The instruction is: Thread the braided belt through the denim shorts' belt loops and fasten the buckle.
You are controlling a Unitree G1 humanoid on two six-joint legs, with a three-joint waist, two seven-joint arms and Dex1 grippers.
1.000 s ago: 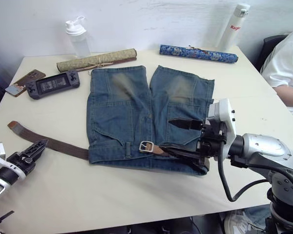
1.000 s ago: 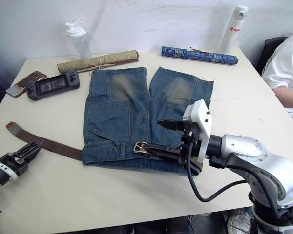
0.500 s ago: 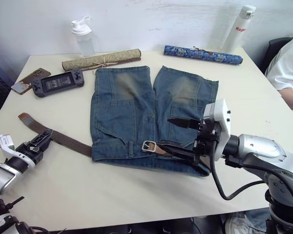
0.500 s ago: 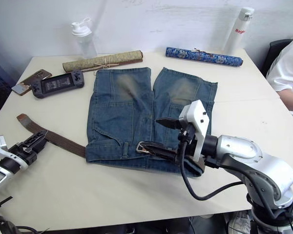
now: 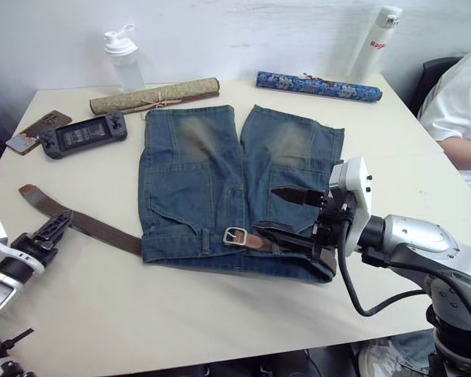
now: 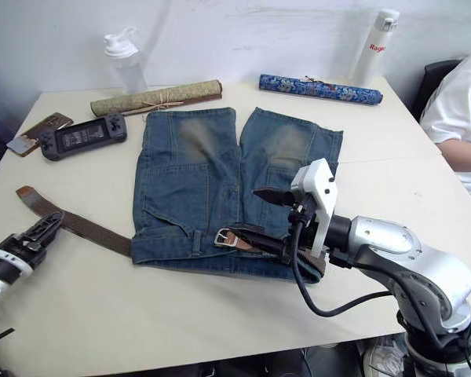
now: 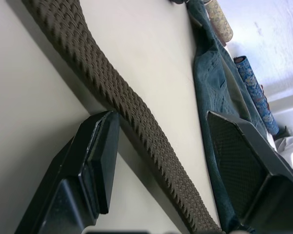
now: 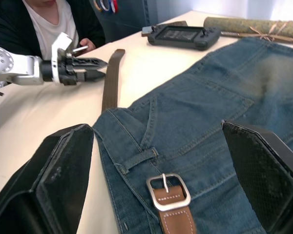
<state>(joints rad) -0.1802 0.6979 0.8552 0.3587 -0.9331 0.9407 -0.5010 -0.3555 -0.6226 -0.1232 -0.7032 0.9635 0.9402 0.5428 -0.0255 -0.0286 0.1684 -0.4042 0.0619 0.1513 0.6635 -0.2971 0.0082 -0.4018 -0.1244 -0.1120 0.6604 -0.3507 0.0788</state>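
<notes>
L end effector (image 5: pixel 51 228) astride braided belt (image 5: pixel 94 228).

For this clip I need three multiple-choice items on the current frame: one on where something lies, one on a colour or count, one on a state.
1. Where does the buckle lie?
A. On the denim shorts, at the waistband
B. On bare table beside the phone
C. On top of the blue scroll

2. How many rolled scrolls lie at the table's far edge?
A. One
B. Two
C. Four

3. What is the state of the left claw?
A. Shut on the buckle
B. Open, astride the braided belt
C. Shut on a bottle

Key: 1 A, the silver frame rests on blue denim near the waistband. 2 B, a tan scroll and a blue scroll are there. 3 B, the left wrist view shows its fingers apart with the strap running between them.
</notes>
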